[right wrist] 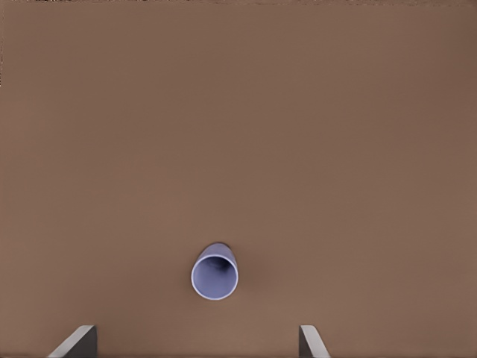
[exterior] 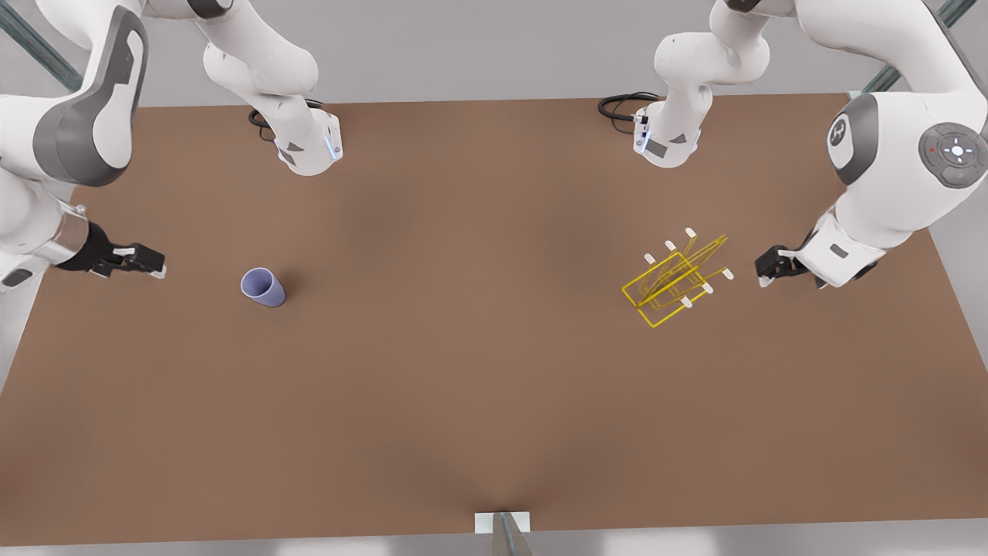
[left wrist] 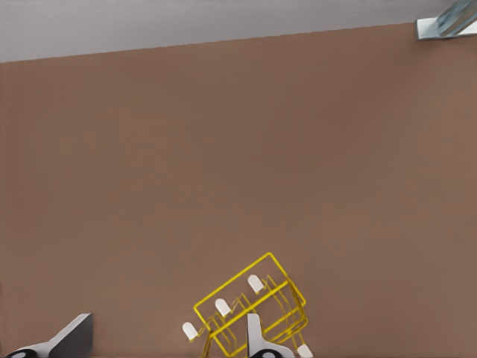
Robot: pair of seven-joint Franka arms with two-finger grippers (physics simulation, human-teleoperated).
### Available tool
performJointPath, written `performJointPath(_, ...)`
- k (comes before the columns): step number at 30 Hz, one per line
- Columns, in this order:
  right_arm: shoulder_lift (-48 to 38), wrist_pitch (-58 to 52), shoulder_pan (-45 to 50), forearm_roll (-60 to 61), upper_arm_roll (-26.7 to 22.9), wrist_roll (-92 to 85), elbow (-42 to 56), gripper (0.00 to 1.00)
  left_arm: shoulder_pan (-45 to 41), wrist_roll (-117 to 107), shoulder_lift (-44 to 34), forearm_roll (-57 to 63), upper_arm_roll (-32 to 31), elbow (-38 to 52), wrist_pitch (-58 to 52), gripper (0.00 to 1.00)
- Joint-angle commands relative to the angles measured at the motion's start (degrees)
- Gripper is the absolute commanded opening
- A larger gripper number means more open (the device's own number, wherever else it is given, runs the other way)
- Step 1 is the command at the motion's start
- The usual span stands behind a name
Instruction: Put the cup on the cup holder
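Note:
A small lavender-blue cup [exterior: 263, 287] [right wrist: 215, 272] stands on the brown table [exterior: 478, 371] toward the front view's left, its open mouth showing. The yellow wire cup holder [exterior: 678, 272] [left wrist: 256, 283] with white-tipped prongs sits toward the front view's right. My right gripper [exterior: 153, 262] [right wrist: 195, 341] hovers open a short way from the cup, on the front view's left of it. Close beside the holder, on the front view's right, my left gripper [exterior: 766, 270] [left wrist: 164, 339] is open with nothing in it.
Both arm bases [exterior: 309, 147] [exterior: 668, 139] stand at the table's far edge with black cables beside them. A small metal bracket [exterior: 502, 527] sits at the near edge. A wide stretch of bare tabletop lies between cup and holder.

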Motion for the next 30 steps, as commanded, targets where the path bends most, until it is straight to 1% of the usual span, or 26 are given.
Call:
performJointPath(1, -0.14, 3.16, 0.01, -0.16, 0.09, -1.69, -0.38, 1.00, -0.07, 1.35, -0.01, 0.45, 0.02, 0.03, 0.53, 1.00)
performJointPath(4, -0.14, 3.51, 0.01, -0.16, 0.09, -1.60, -3.45, 1.00, -0.07, 1.35, 0.52, 0.36, -0.07, 0.03, 0.53, 1.00)
performJointPath(8, -1.28, 9.84, 0.01, -0.08, 0.09, -2.56, -13.64, 1.00, -0.07, 1.17, 0.61, 0.36, 0.19, -0.41, 0.53, 1.00)
performJointPath(10, -1.20, 15.64, 0.01, 0.62, 0.18, -5.99, -19.62, 1.00, -0.07, 1.17, 0.70, 0.36, 0.19, -0.59, 0.53, 1.00)
performJointPath(12, -1.11, 19.33, 1.59, 1.07, 0.53, -5.91, -23.49, 1.00, -0.07, 1.17, 0.70, 0.36, 0.19, -0.76, 0.53, 1.00)
performJointPath(14, -0.67, 25.83, 1.68, 1.15, 1.15, -5.38, -29.55, 1.00, -0.07, 1.17, 1.05, 0.36, 0.19, -0.76, 0.53, 1.00)
performJointPath(17, 0.74, 31.28, 1.68, 1.07, 1.23, -5.38, -34.21, 1.00, -0.07, 1.17, 1.40, 0.36, 0.19, -0.76, 0.53, 1.00)
performJointPath(20, 2.58, 34.01, 2.38, 1.07, 1.15, -5.47, -35.79, 1.00, 0.02, 1.17, 1.66, 0.36, 0.28, -0.76, 0.62, 1.00)
performJointPath(21, 3.11, 36.91, 2.38, 1.07, 1.15, -5.47, -37.38, 1.00, -0.07, 1.17, 1.66, 0.36, 0.28, -0.76, 0.62, 1.00)
performJointPath(22, 3.11, 39.19, 2.38, 1.07, 1.15, -5.47, -38.69, 1.00, 0.02, 1.26, 1.75, 0.36, 0.28, -0.76, 0.71, 1.00)
performJointPath(26, 2.14, 41.21, 2.82, 0.98, 1.32, -5.64, -42.12, 1.00, 0.02, 1.26, 1.84, 0.36, 0.28, -0.85, 0.62, 1.00)
performJointPath(27, 1.35, 45.17, 2.82, 0.98, 1.32, -5.64, -45.28, 1.00, -0.07, 1.26, 1.84, 0.36, 0.28, -0.85, 0.62, 1.00)
performJointPath(28, 0.30, 45.53, 2.82, 0.98, 1.32, -5.55, -46.25, 1.00, -0.07, 1.26, 1.84, 0.36, 0.28, -0.85, 0.53, 1.00)
performJointPath(30, -0.58, 50.00, 2.82, 0.98, 1.23, -5.73, -49.59, 1.00, -0.07, 1.26, 1.84, 0.36, 0.28, -0.85, 0.53, 1.00)
